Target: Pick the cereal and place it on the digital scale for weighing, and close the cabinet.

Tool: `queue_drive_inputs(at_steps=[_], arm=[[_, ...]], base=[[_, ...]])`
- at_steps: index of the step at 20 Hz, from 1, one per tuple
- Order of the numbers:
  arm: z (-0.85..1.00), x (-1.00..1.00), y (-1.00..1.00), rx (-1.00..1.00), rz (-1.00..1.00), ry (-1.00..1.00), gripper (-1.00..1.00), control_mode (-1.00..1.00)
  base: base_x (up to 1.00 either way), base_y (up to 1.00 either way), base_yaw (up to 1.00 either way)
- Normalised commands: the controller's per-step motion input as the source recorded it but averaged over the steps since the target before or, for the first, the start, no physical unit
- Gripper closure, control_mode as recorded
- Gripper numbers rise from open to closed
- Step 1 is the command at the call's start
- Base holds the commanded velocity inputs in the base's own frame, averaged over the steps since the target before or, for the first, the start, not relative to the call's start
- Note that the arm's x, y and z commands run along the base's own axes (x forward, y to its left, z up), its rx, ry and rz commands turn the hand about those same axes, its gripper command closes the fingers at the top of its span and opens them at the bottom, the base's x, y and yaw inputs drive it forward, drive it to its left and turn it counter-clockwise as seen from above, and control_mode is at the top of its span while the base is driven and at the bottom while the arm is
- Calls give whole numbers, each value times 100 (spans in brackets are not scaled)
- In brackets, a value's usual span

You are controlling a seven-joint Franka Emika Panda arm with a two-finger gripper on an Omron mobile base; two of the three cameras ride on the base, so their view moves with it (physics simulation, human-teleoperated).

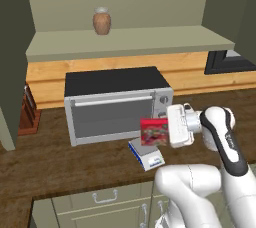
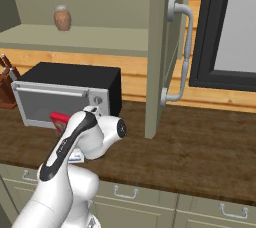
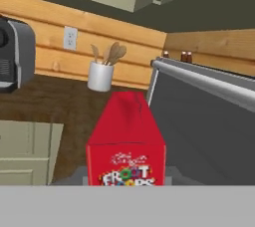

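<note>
Two doors of the cabinet (image 2: pixel 159 47) stand open over the counter, the nearer one edge-on with its long bar handle (image 2: pixel 181 52), and the silver toaster oven (image 1: pixel 117 104) sits on the wooden counter (image 1: pixel 50 157). Just in front of the oven, the gripper (image 1: pixel 167 131) is closed on the cereal (image 1: pixel 154 131), held upright with its long axis vertical. Directly beneath the box lies the digital scale (image 1: pixel 147 155), with box and plate seemingly apart still. By my judgement the coming move is a short straight drop, with the doors left for afterwards.
</note>
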Motion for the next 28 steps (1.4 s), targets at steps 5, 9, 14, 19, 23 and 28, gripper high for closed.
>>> queue_drive_inputs(at_steps=[5,9,14,19,23,28], arm=[[-53,30,40,11,0,-9,100,-100],[-11,30,6,0,7,25,100,-100],[-8,1,0,0,2,21,100,-100],[-41,3,2,1,2,0,100,-100],[-48,4,2,6,0,-2,100,-100],[-32,25,22,4,0,-1,100,-100]], base=[[0,0,0],[0,0,0],[0,0,0],[0,0,0],[0,0,0],[0,0,0]])
